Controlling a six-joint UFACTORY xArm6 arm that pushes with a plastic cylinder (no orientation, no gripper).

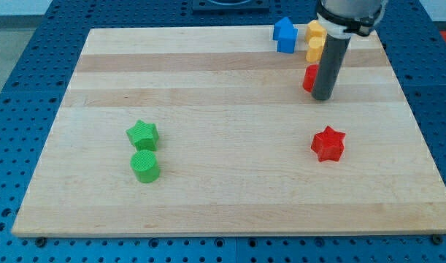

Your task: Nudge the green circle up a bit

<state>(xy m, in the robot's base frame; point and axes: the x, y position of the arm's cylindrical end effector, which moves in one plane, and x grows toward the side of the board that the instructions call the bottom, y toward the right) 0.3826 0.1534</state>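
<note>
The green circle lies on the wooden board at the view's lower left, just below the green star, almost touching it. My tip is far away at the view's upper right, right beside a small red block that the rod partly hides.
Two blue blocks and two yellow blocks sit near the board's top edge, left of the rod. A red star lies below my tip at the right. The blue pegboard table surrounds the board.
</note>
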